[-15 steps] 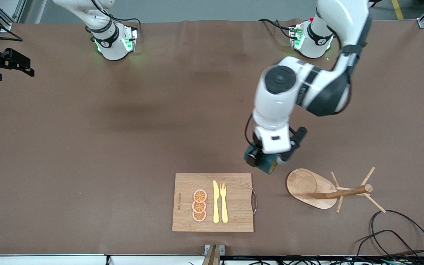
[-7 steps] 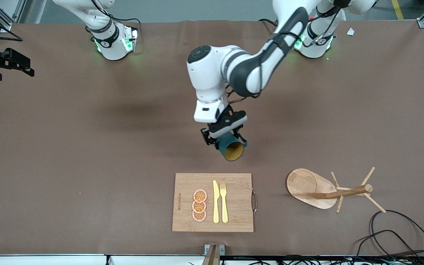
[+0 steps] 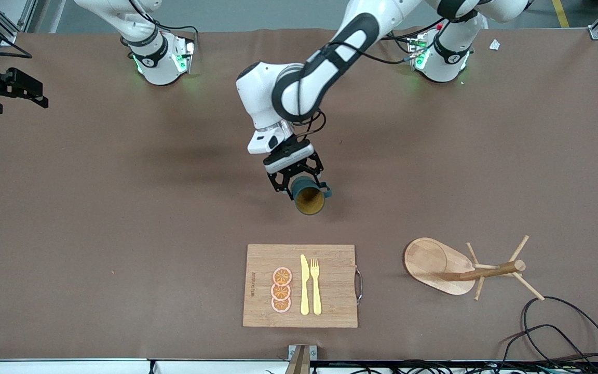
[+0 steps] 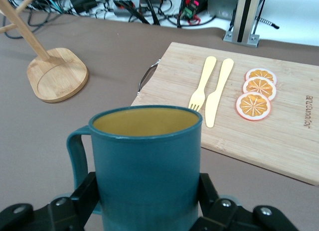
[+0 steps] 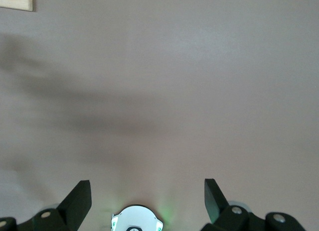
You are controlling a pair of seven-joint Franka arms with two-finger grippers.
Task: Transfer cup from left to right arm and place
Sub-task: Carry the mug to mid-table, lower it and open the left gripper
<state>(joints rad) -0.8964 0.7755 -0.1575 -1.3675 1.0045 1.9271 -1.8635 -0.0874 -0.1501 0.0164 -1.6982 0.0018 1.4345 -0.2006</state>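
Note:
The dark teal cup (image 3: 309,198) with a mustard-brown inside hangs in my left gripper (image 3: 299,183), over bare table just farther from the front camera than the cutting board (image 3: 257,259). The cup is tilted, its mouth facing the front camera and its loop handle toward the left arm's end. In the left wrist view my left gripper (image 4: 147,203) is shut on the cup (image 4: 147,161), one finger (image 4: 84,193) on each side of its body. My right gripper (image 5: 147,191) is open and empty, waiting high over the table.
The wooden cutting board carries a yellow knife (image 3: 304,284), a yellow fork (image 3: 315,285) and three orange slices (image 3: 281,290). A wooden peg rack (image 3: 460,266) lies toward the left arm's end, with black cables (image 3: 563,327) at that near corner.
My left arm has swung the cup from beside the peg rack toward the table's middle, over the area by the cutting board. The cup's mouth has turned toward the front camera. The right arm has not moved.

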